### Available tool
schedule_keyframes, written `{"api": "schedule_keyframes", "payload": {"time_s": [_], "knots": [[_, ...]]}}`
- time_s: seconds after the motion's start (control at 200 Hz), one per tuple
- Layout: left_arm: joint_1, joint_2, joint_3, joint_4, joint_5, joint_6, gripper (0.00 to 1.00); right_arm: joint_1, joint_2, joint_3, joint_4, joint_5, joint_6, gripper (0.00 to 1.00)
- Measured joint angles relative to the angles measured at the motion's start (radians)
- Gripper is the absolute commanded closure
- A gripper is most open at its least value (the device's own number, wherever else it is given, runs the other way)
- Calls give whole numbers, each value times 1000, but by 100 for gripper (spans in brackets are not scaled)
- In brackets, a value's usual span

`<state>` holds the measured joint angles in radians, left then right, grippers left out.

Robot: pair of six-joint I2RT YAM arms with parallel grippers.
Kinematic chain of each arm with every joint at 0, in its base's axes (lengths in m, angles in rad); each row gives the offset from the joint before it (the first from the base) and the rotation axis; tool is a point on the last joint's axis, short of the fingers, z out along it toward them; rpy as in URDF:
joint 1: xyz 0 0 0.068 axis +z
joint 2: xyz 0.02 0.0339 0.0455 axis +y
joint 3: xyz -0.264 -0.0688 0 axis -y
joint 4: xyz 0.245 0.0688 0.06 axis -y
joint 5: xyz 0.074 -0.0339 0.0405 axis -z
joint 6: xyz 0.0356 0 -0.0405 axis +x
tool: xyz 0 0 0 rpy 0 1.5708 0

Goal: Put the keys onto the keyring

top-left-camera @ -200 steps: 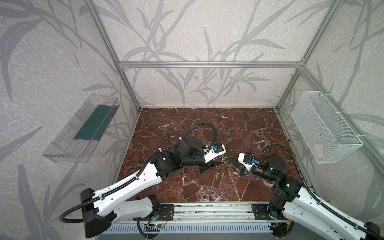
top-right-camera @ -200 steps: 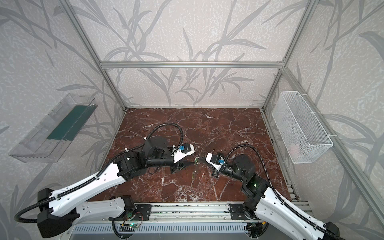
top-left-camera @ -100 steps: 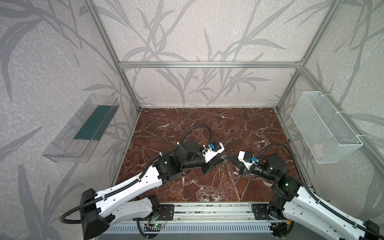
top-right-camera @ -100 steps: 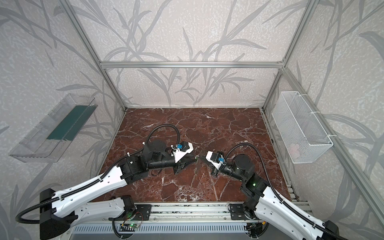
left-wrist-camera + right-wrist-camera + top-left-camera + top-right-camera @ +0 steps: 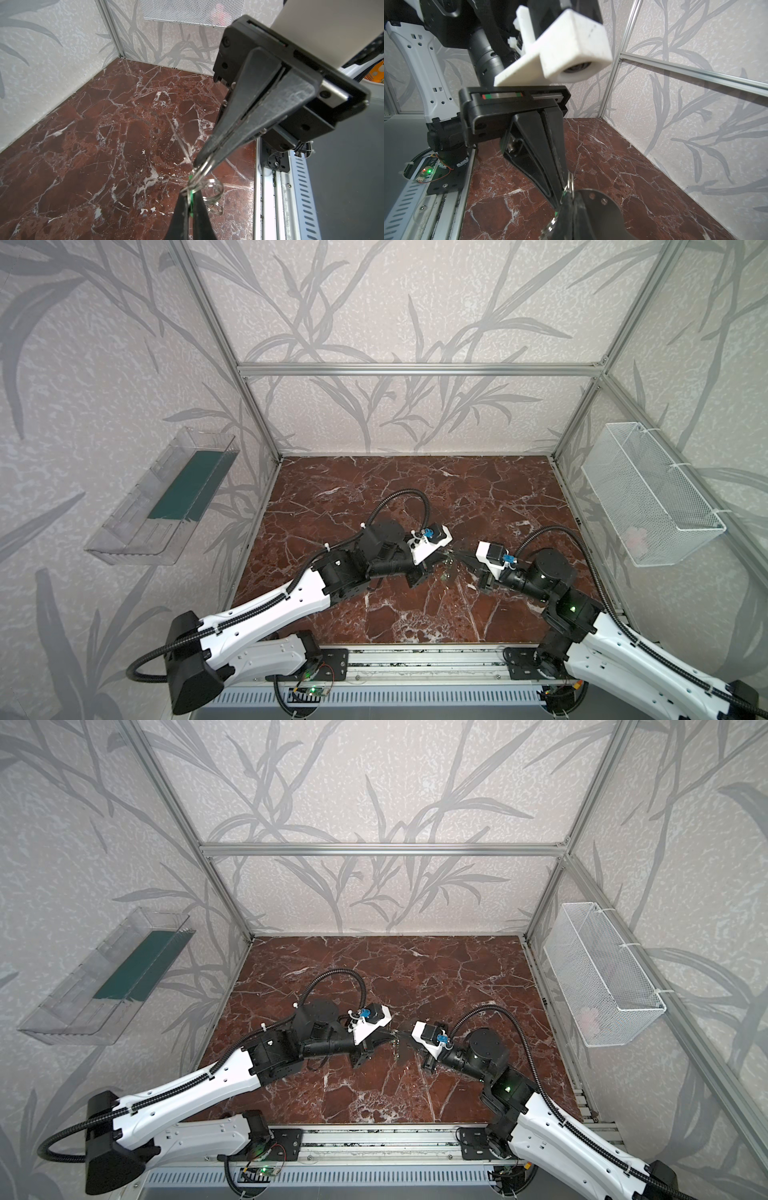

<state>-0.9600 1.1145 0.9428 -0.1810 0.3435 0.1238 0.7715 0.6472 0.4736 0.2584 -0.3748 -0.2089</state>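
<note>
Obs., both top views: the left hand [image 5: 441, 559] and the right hand [image 5: 462, 559] are brought tip to tip above the red marble counter [image 5: 374, 497], near its middle and nearer its front rail. Only a green speck is resolved between them.

Left wrist view: the left hand [image 5: 190, 196] is closed, and a green key [image 5: 190, 207] is pinched edge-on between its fingers [image 5: 180, 216]. The key's small metal loop [image 5: 188, 190] is seen at the fingertips. The right hand [image 5: 200, 163] is shut flat, and a wire ring [image 5: 204, 169] is clamped at its very tip. This ring is seen touching the key's loop; whether the two are threaded together cannot be told. A further coil of ring [image 5: 216, 194] hangs just beside them, clear of the counter.

Right wrist view: the keyring [image 5: 604, 209], a flat grey plate with small holes, is seen just beside the right hand's own fingers [image 5: 566, 216]. Its far end is cut off by the frame edge, so its support cannot be told. The left hand [image 5: 557, 204] is seen closed, tip against the ring.

A second key could not be made out.
</note>
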Motion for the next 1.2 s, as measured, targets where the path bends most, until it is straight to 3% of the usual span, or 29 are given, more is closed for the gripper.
{"api": "schedule_keyframes", "payload": {"time_s": [0.45, 0.545, 0.61, 0.935, 1.199], "knots": [[27, 82, 118, -172, 140, 72, 100, -13, 0, -53, 95, -81, 39, 100], [34, 86, 132, -190, 151, 87, 80, -13, -1, -53, 103, -92, 44, 100], [35, 77, 131, -198, 144, 92, 74, -13, -3, -55, 115, -98, 44, 100], [40, -111, 73, -137, 77, 151, 74, -18, -23, -63, 125, -111, 44, 100], [40, -54, 82, -106, 116, 191, 74, -18, -10, -63, 134, -135, 47, 100]]}}
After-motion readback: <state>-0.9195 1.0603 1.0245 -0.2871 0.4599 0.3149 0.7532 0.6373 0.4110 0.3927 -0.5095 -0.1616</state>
